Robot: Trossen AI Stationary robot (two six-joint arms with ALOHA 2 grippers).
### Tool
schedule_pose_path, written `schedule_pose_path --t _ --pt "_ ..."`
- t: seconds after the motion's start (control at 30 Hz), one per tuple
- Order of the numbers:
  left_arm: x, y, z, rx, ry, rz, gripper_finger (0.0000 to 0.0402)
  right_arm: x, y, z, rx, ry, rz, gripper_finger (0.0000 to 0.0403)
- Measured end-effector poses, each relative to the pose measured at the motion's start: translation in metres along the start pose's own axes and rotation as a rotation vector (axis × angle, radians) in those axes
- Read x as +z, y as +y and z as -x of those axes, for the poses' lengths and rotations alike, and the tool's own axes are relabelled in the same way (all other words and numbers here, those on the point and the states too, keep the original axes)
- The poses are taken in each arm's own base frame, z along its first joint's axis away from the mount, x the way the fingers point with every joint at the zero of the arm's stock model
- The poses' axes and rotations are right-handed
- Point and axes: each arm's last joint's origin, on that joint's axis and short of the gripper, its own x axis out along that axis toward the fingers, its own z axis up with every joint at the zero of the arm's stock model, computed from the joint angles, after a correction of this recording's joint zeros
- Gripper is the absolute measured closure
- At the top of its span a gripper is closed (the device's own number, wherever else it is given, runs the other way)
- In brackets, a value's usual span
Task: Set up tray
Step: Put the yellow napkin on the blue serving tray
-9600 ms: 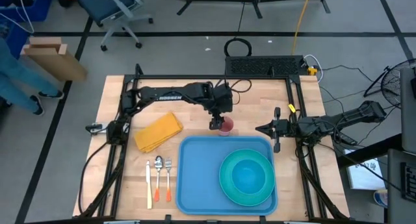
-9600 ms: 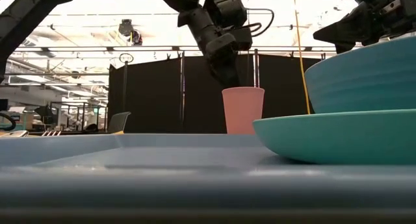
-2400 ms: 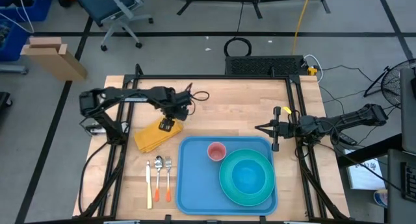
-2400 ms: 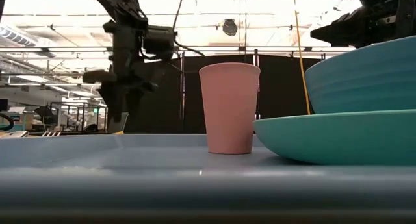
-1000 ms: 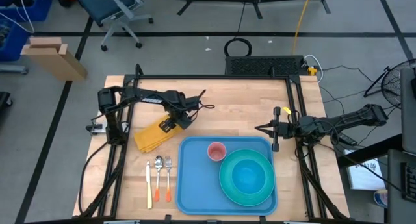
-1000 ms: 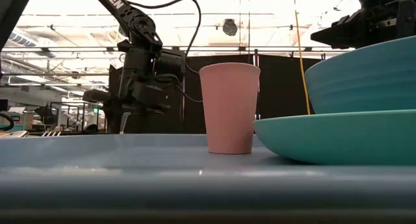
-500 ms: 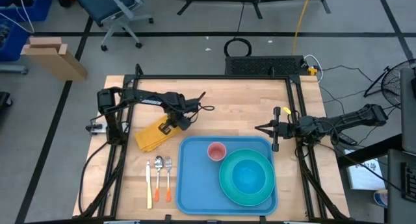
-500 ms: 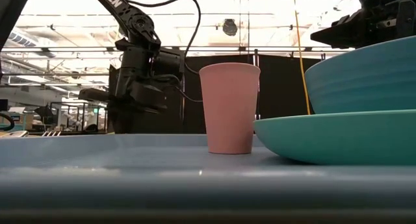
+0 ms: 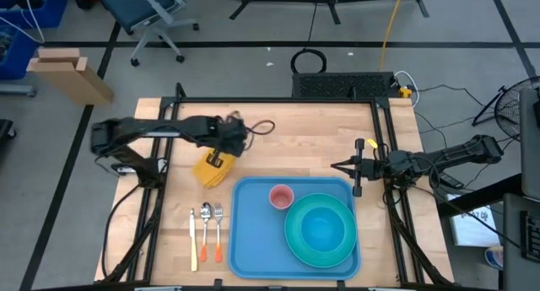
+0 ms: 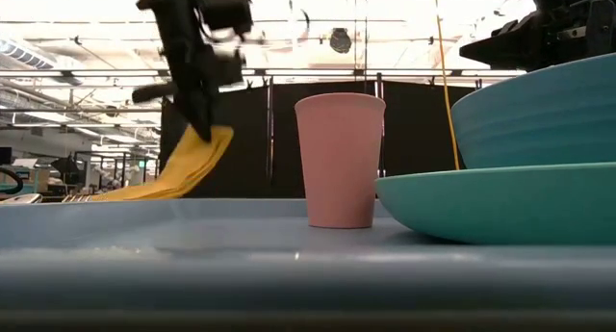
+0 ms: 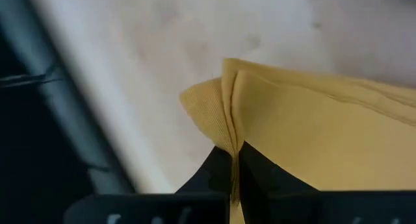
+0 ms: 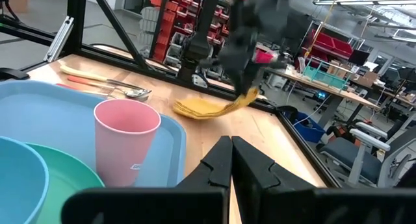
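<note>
The sky-blue tray [image 9: 253,240] lies at the table's near middle and carries a pink cup [image 9: 281,196] and a teal bowl on a round teal plate [image 9: 321,228]. The cup stands upright on its base. My left gripper [image 9: 221,158] is left of the tray's far left corner, raised above the table and shut on a yellow folded napkin [image 9: 209,169], which also shows in the low view [image 10: 183,168]. My right gripper [image 9: 337,167] waits shut and empty at the table's right side. My left gripper pinches a folded edge of the napkin [image 11: 232,146] between its two fingers, several layers together. The fingers come from above, pointing down. The napkin hangs slanting below them [image 10: 197,149], and its lower end [image 10: 125,191] rests on the table.
A knife, a spoon and a fork [image 9: 206,234] lie side by side on the table left of the tray; they also show in the right wrist view [image 12: 104,82]. Bare wood lies beyond the tray's far edge. Black frame rails run along the table's left and right sides.
My left gripper has risen from the table with the napkin. The napkin lay flat before; now its held end is lifted and it hangs bunched and slanting, while its far end stays on the table.
</note>
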Motion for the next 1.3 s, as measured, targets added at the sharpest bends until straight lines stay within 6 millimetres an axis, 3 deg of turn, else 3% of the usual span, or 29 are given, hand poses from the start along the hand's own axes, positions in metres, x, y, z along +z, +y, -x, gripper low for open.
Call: schedule_pose_path --t 0.27,0.57,0.73,0.93,1.3 --pt "-0.008 -0.002 0.06 0.22 -0.086 0.156 0.0396 0.001 0.0 0.0 -0.004 -0.015 -0.004 0.0403" --pt "0.01 0.004 0.124 0.332 -0.184 0.26 0.0396 0.004 -0.001 0.0 -0.011 -0.037 0.0 0.0403" --pt "0.02 -0.004 0.153 0.34 -0.254 0.3 0.0396 0.004 -0.001 0.0 -0.011 -0.036 0.016 0.0403" --pt "0.043 -0.024 0.171 0.293 -0.354 0.365 0.0396 0.005 -0.002 0.0 -0.017 -0.049 0.049 0.0403" --pt "0.089 -0.087 0.155 0.182 -0.306 0.432 0.0396 0.006 -0.002 0.0 -0.018 -0.055 0.038 0.0403"
